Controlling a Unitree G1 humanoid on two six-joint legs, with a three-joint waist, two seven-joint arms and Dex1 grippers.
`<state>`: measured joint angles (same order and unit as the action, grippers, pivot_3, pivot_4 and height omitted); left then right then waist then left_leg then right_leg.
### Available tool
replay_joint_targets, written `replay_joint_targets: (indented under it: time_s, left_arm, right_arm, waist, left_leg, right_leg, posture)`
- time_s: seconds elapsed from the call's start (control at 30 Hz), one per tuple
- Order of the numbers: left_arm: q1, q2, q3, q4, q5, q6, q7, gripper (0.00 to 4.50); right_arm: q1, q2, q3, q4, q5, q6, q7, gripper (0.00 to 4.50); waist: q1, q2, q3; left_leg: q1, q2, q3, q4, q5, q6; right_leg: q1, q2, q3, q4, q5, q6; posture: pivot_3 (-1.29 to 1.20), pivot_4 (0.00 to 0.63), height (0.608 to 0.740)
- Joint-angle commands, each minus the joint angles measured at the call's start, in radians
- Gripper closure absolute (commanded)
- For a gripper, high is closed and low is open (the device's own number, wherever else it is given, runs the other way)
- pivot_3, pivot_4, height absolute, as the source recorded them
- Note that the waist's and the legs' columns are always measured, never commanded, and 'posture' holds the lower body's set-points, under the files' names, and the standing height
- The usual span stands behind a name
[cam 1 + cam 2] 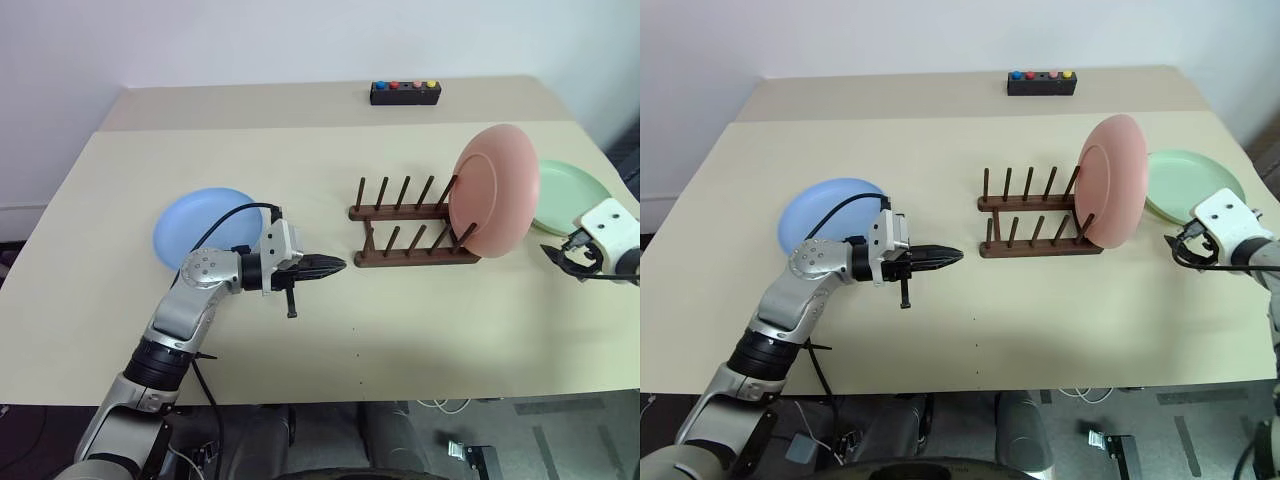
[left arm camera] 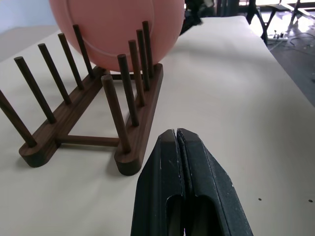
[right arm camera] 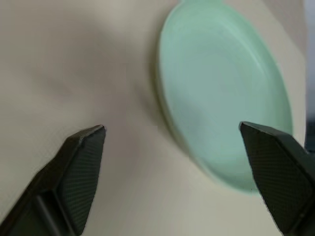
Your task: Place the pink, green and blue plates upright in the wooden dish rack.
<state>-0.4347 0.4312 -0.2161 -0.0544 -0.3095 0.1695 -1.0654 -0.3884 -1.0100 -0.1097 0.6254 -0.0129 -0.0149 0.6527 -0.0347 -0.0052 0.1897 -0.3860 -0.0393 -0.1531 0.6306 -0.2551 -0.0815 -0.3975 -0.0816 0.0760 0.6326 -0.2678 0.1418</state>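
Observation:
The pink plate (image 1: 495, 190) stands upright in the right end of the wooden dish rack (image 1: 415, 258), leaning between its pegs. To the rack's right, the green plate (image 1: 570, 195) lies flat on the table. Just in front of that plate hovers my right gripper (image 3: 172, 128), open, with nothing between its fingers. Far over on the left, the blue plate (image 1: 195, 230) also lies flat. My left gripper (image 1: 335, 266) is shut and empty, held level and pointing at the rack's (image 2: 140, 128) left end, a short gap away.
A small black box with coloured buttons (image 1: 405, 93) sits at the far side of the table. The green plate is close to the table's right edge (image 1: 610, 150). Bare tabletop stretches in front of the rack.

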Motion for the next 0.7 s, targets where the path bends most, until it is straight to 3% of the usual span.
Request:
replay_joint_targets:
  time_s: [0.03,0.13,0.23,0.43,0.47,0.7]
  left_arm:
    - [0.000,0.005,0.013,-0.033,-0.005,-0.005,0.005,4.50]
    - [0.009,0.009,0.016,-0.044,-0.006,-0.001,0.011,4.50]
    - [0.016,0.013,0.018,-0.051,-0.006,0.002,0.015,4.50]
    - [0.018,0.016,0.016,-0.054,-0.008,0.003,0.020,4.50]
    - [0.019,0.016,0.016,-0.055,-0.008,0.004,0.021,4.50]
    - [0.014,0.014,0.009,-0.050,-0.009,0.000,0.019,4.50]
  right_arm:
    - [-0.096,0.026,0.044,0.141,-0.066,-0.053,-0.041,0.09]
    - [-0.157,0.045,0.080,0.241,-0.106,-0.077,-0.064,0.09]
    - [-0.192,0.059,0.095,0.313,-0.127,-0.107,-0.093,0.81]
    - [-0.203,0.063,0.102,0.384,-0.146,-0.140,-0.142,3.87]
    - [-0.200,0.062,0.099,0.385,-0.145,-0.145,-0.146,4.22]
    - [-0.130,0.035,0.068,0.316,-0.135,-0.183,-0.184,4.38]
  waist:
    - [-0.004,0.000,0.000]
    - [-0.008,0.000,0.000]
    - [-0.009,0.000,0.000]
    - [-0.004,0.000,0.000]
    - [-0.006,0.000,0.000]
    - [-0.008,-0.001,0.000]
  left_leg:
    - [0.000,0.000,0.000,0.000,0.000,0.000]
    - [0.000,0.000,0.000,0.001,0.000,0.000]
    - [0.001,0.000,0.000,0.000,0.000,0.000]
    - [0.001,0.000,0.000,0.001,0.000,0.000]
    - [0.001,0.000,0.000,0.001,0.000,0.000]
    - [0.002,0.000,0.000,0.000,0.000,0.000]
  right_leg:
    - [0.000,0.000,0.000,0.000,0.000,0.000]
    - [0.000,0.000,0.000,0.000,0.000,0.000]
    - [0.001,0.000,0.000,0.000,0.000,0.000]
    - [0.001,0.000,0.000,0.000,0.000,0.000]
    - [0.001,0.000,0.000,0.000,0.000,0.000]
    - [0.002,0.000,0.000,0.000,0.000,0.000]
  posture:
    - [0.00,0.150,0.740]
    - [0.00,0.150,0.740]
    - [0.00,0.150,0.740]
    - [0.00,0.150,0.740]
    - [0.00,0.150,0.740]
    - [0.00,0.150,0.740]
